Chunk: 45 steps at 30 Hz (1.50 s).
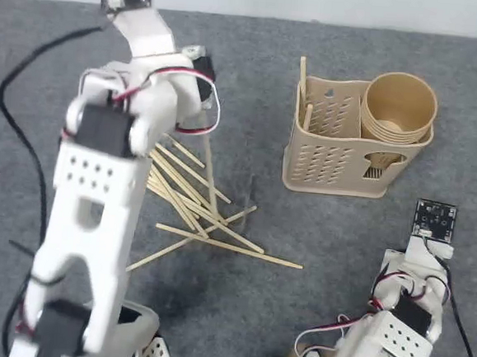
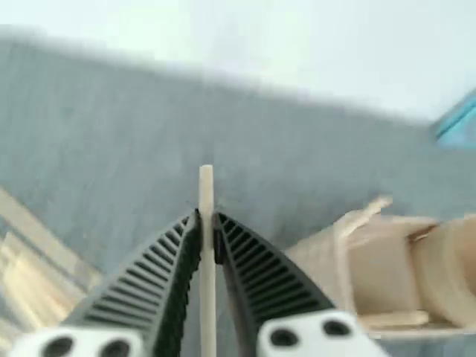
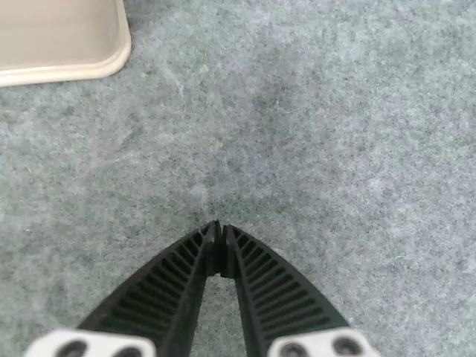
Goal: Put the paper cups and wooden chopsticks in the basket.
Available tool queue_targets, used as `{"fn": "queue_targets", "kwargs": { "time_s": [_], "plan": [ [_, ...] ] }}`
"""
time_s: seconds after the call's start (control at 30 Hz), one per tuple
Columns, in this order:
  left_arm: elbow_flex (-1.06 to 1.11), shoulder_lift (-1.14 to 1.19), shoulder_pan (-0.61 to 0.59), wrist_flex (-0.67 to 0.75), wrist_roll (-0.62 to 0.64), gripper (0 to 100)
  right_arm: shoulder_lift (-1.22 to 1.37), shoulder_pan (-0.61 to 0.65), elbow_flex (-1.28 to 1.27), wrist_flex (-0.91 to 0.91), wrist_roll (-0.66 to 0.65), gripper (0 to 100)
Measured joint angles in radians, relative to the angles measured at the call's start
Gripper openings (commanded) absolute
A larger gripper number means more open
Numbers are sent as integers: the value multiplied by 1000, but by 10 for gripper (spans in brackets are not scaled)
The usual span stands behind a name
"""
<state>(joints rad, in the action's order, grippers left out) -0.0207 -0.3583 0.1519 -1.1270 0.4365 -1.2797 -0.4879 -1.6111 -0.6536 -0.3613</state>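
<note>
My left wrist feed has the left gripper (image 2: 206, 217) pinched down on one wooden stick, the held chopstick (image 2: 206, 186). It runs up between the ribbed black fingers (image 2: 167, 268) and pokes out past their tips, above the grey felt of the bench (image 2: 111, 134). From the high camera the left arm (image 1: 106, 176) reaches over the left half of the bench, and the held chopstick (image 1: 210, 164) slants down from under it toward the loose chopsticks (image 1: 189, 193). Those lie fanned and crossed on the felt left of centre. The basket (image 1: 330, 165), beige with slotted walls, stands toward the far side of the bench, right of centre, close to that pile. Its right compartment holds the stack of paper cups (image 1: 399, 108), nested and upright. Its left compartment holds two upright chopsticks (image 1: 302, 88) leaning at the left wall. The right arm (image 1: 405, 324) sits at the near right edge, just in front of the basket. On its wrist feed the right gripper (image 3: 221, 229) has its jaws closed tip to tip with nothing between them, over bare felt, with one rounded corner of the basket (image 3: 67, 52) close by.
</note>
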Motion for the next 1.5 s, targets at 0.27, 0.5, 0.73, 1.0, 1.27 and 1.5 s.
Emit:
{"fn": "queue_targets", "kwargs": {
  "time_s": [0.27, 0.5, 0.73, 1.0, 1.27, 1.5],
  "plan": [
    [158, -216, 89, 434, -52, 12, 0, 0, 0, 0, 0, 9],
    [253, -285, 229, 776, -55, 12, 0, 0, 0, 0, 0, 9],
    [405, -281, 328, 1073, -55, 12, 0, 0, 0, 0, 0, 9],
    [414, -71, 273, 1306, -109, 12, 0, 0, 0, 0, 0, 9],
    [583, -9, 275, 1459, -146, 12, 0, 0, 0, 0, 0, 9],
    [847, -8, 299, 1617, -153, 36, 0, 0, 0, 0, 0, 9]
  ]
}}
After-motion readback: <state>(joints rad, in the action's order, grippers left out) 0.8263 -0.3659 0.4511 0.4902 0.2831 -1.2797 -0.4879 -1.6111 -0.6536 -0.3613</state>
